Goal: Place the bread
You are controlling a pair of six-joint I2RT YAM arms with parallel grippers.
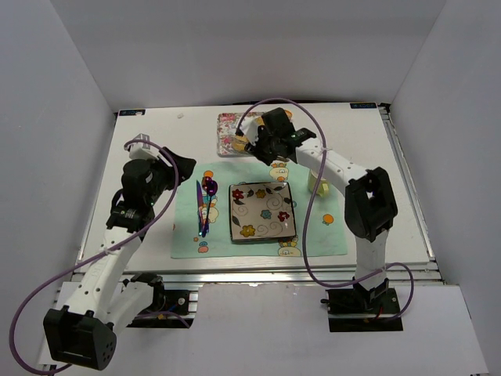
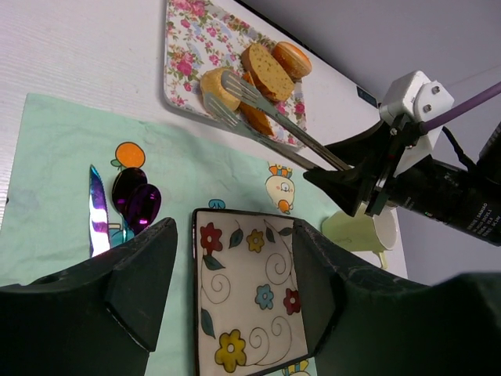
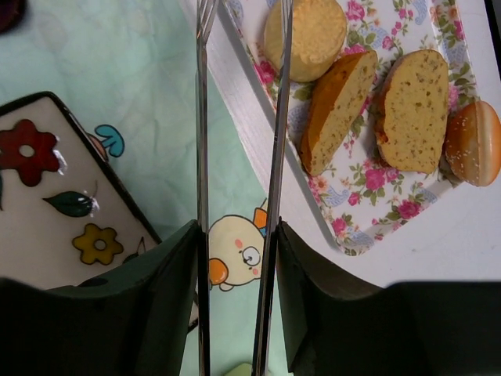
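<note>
A white tabletop [image 1: 376,157] inside a white-walled enclosure is carrying a mint-green placemat [image 1: 329,235] printed with cartoon figures. A square flower-patterned plate [image 1: 261,211] is lying on the placemat. An iridescent knife [image 2: 98,211] and a purple spoon [image 2: 137,200] are lying just to its left. A pale green mug [image 2: 360,231] is standing near the placemat's far right corner.

A floral tray [image 3: 376,184] is lying just beyond the placemat's far edge. The bread [image 3: 309,35] is sitting on this tray at one end of a row. Two toasted slices [image 3: 337,106] are lying next to it, and a glossy bun [image 3: 473,141] is sitting at the other end.

The right end effector [image 3: 235,235] is clamping a pair of metal tongs [image 3: 274,157]. One prong is crossing the bread's edge and the other is lying alongside. Whether they are touching the bread cannot be told.

The left end effector [image 2: 235,243] is hovering near the placemat's left edge with jaws spread wide, holding nothing.
</note>
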